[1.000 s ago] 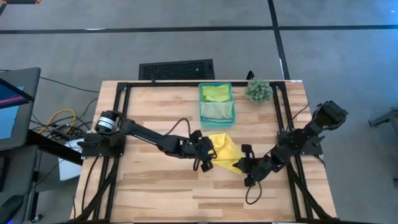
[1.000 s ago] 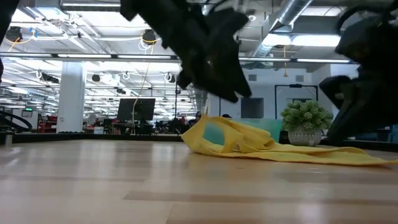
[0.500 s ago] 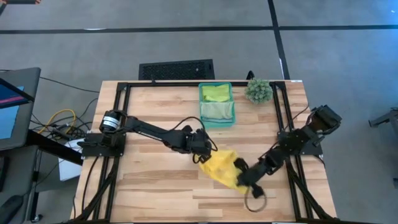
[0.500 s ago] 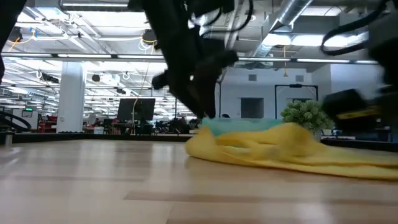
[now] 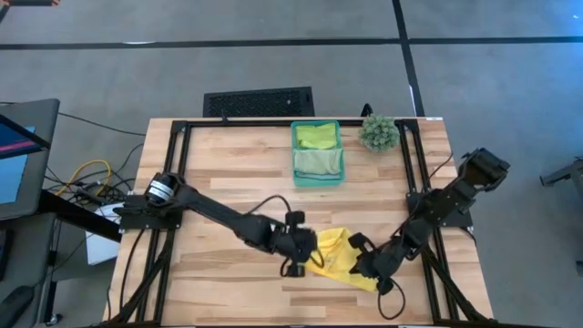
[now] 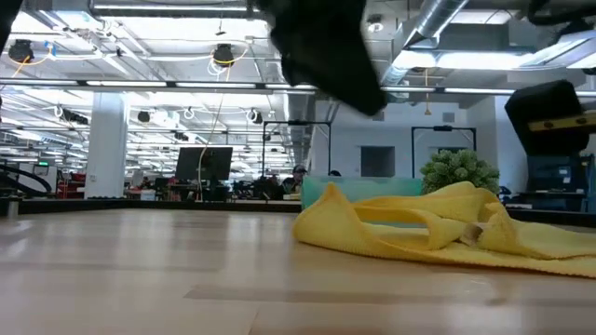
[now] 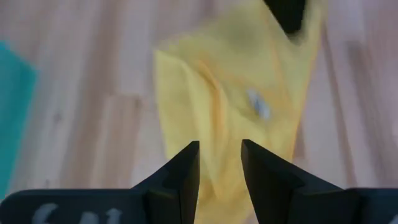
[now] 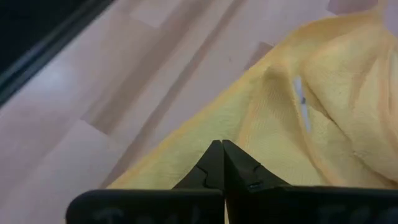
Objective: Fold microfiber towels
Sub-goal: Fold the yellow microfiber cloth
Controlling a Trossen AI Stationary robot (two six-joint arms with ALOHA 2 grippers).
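Here the yellow microfiber towel (image 5: 342,260) lies crumpled on the wooden bench (image 5: 228,173), toward the near edge and somewhat right of the middle, between the two arms. The left gripper (image 5: 305,255) sits at the towel's left edge; in the left wrist view its jaws stand apart with a narrow gap between them, poised over the yellow cloth (image 7: 236,93), and whether they pinch any fabric cannot be told. The right gripper (image 5: 364,264) rests at the towel's right side, and in the right wrist view its jaws are clenched tight together, tips meeting just at the towel's border (image 8: 280,124); whether cloth is caught between them cannot be told. From the low view the towel (image 6: 438,233) rises in loose folds off the bench, with a flat flap trailing toward the right. At the far edge of the bench stands a translucent teal bin (image 5: 317,153) holding a lime green towel (image 5: 315,136) and a pale green towel (image 5: 319,162). Just beside the bin, toward the far right corner, sits a small spiky green plant (image 5: 378,132).
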